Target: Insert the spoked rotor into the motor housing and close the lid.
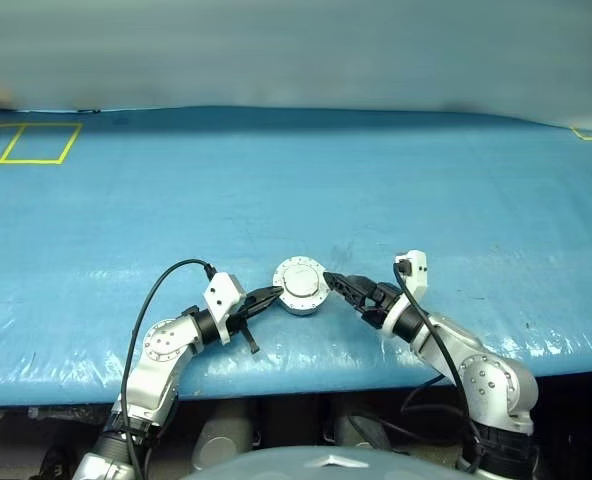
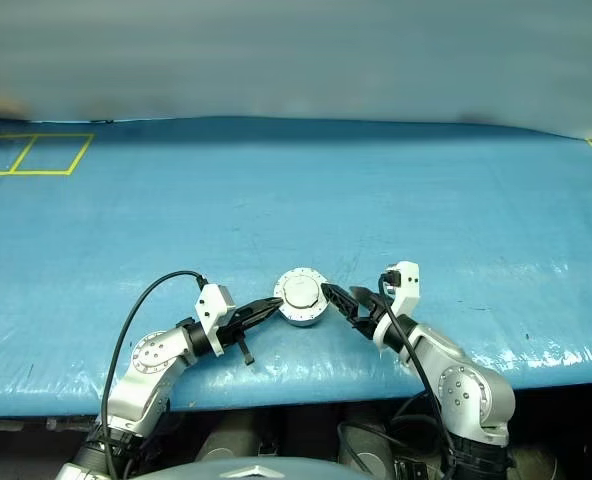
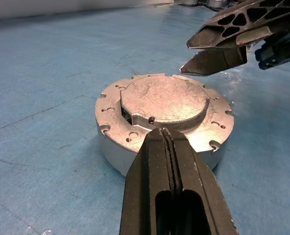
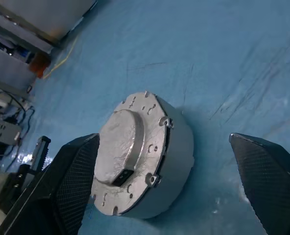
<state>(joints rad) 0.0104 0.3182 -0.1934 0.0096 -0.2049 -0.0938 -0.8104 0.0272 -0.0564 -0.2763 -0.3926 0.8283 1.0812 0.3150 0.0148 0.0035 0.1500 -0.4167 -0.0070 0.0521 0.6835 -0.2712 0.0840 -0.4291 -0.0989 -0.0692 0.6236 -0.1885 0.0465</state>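
Motor housing [image 1: 301, 286] sits near the counter's [image 1: 396, 190] front edge with its lid [image 3: 163, 102] on. Left hand [image 1: 273, 294], shut and empty, touches its side, maybe steadying it. Right hand [image 1: 333, 283] moves wide open, empty.

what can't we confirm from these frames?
- Spoked rotor: the closed lid on the motor housing hides the inside, so it can't be confirmed.
- Contact: left end effector, shut, overlaps the lid's near rim in the left wrist view; touching or just in front is unclear.
- Right end effector: open, fingers cut off by the frame edges.
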